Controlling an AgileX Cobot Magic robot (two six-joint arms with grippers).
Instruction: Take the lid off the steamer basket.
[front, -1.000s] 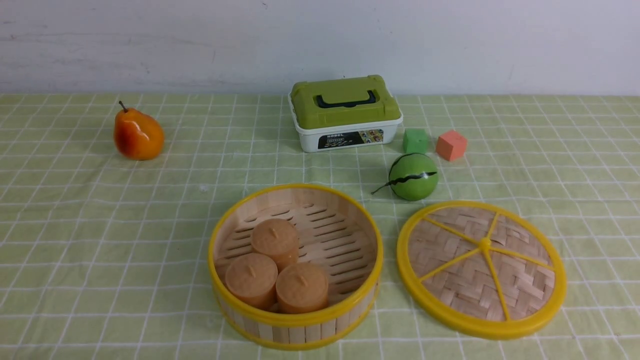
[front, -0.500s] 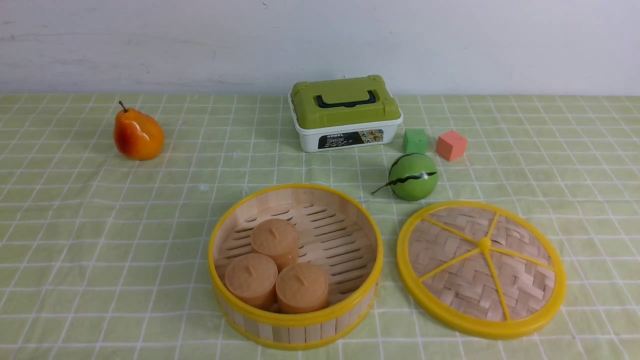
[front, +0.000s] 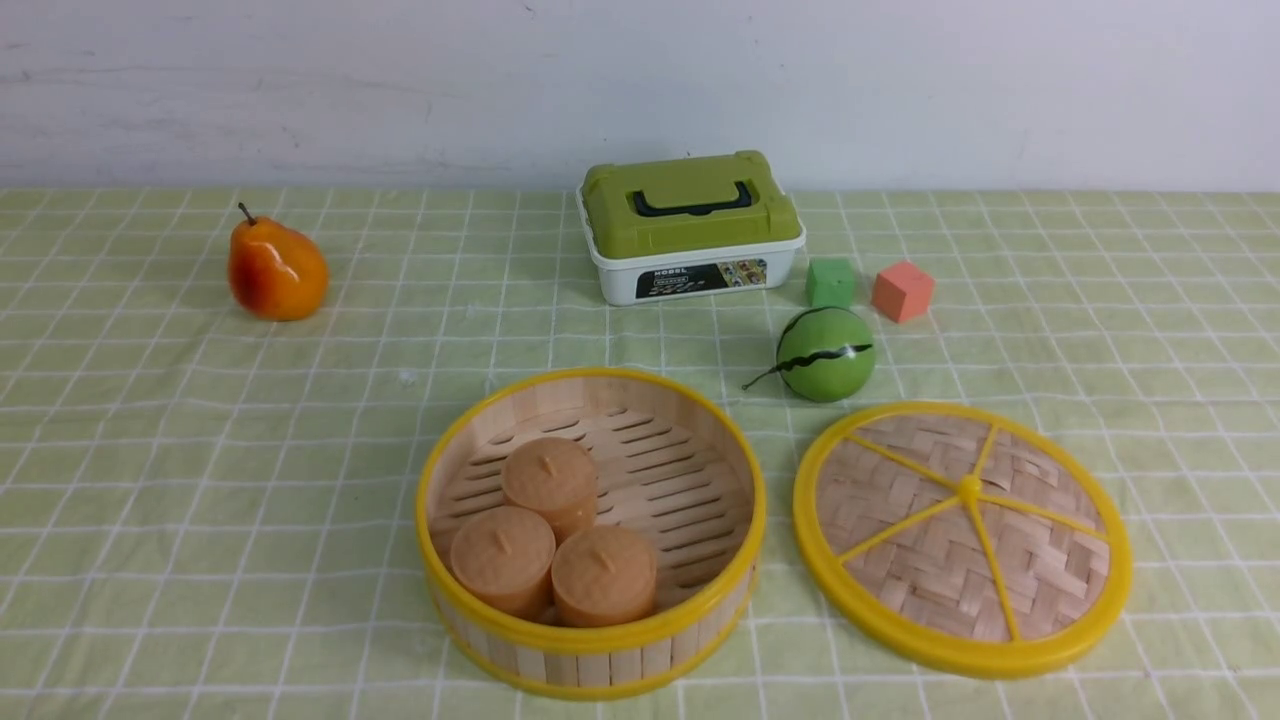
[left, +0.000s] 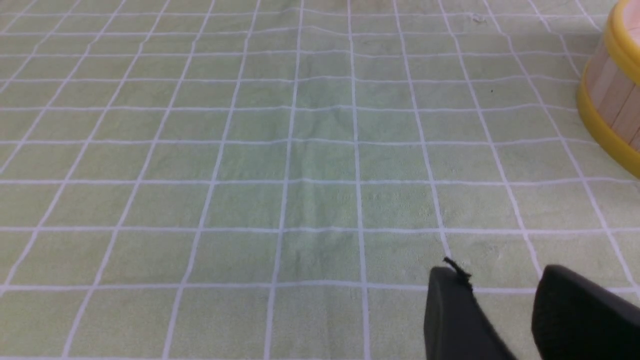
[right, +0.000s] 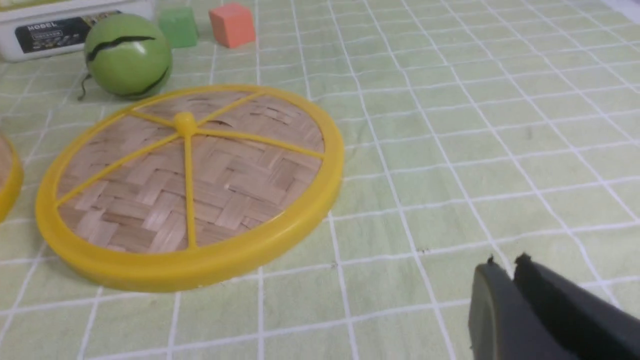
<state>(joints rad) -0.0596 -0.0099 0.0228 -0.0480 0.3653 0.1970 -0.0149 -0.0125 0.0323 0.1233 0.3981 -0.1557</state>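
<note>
The woven bamboo lid (front: 960, 590) lies off the steamer basket (front: 695, 612), flat on the checked tablecloth (front: 230, 450) just to its right. The right gripper (right: 506, 265) has its fingers together, seemingly with a thin gap at most; the left gripper's (left: 497, 272) stand apart. Three bun-shaped pieces (front: 604, 575) sit inside the basket; the striped green ball (front: 826, 370) rests beyond the lid.

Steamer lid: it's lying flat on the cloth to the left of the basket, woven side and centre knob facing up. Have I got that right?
Not quite: the side is wrong. The front view shows the lid to the right of the basket; it does lie flat on the cloth, knob up.
</note>
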